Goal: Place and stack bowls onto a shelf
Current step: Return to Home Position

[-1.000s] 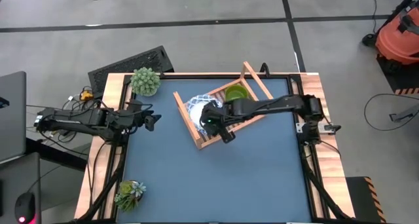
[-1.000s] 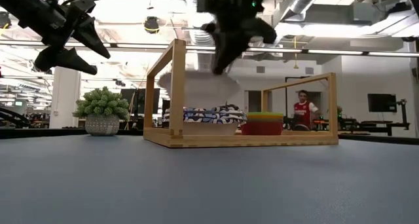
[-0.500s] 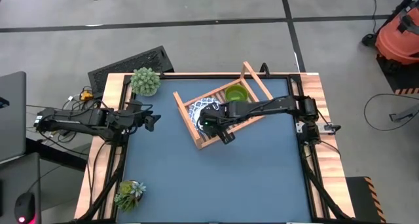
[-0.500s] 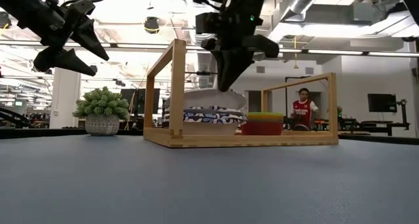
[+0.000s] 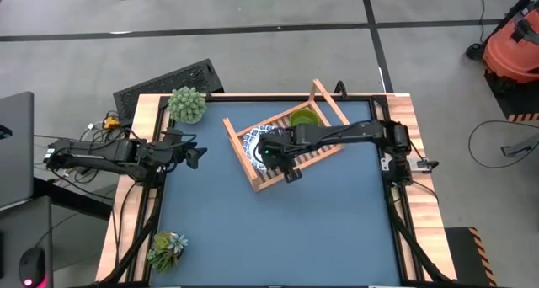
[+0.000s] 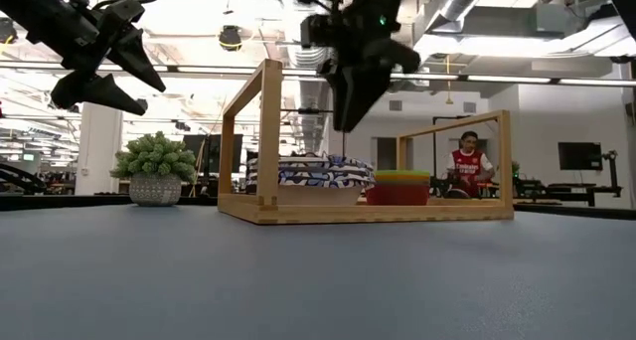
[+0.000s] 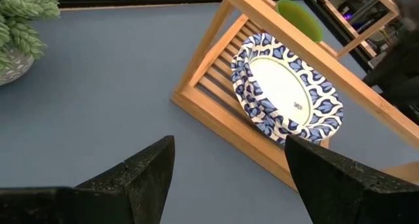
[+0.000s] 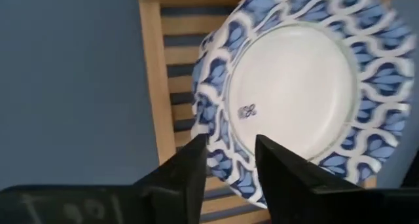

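Observation:
The wooden slatted shelf (image 5: 244, 166) lies slantwise on the far half of the blue table. Two white bowls with blue patterned rims (image 6: 310, 171) sit stacked on its slats at the left end. The top one shows in the right wrist view (image 8: 294, 80). At the other end the green bowl (image 5: 303, 120) sits in the red bowl (image 6: 397, 195). My right gripper (image 6: 345, 116) hangs open just above the white bowls, its fingers clear of them. My left gripper (image 5: 195, 156) stands open above the table's left edge, raised and far from the shelf.
A potted plant (image 5: 187, 104) stands at the far left corner and another (image 5: 167, 248) at the near left. A black mat (image 5: 168, 82) lies beyond the table. Bare blue table (image 5: 278, 229) stretches in front of the shelf. A person (image 6: 462, 166) shows far behind.
My right gripper has come down with the tilted white bowl, set it level on the other white bowl on the shelf, opened and let go. It now stands a little above the stack.

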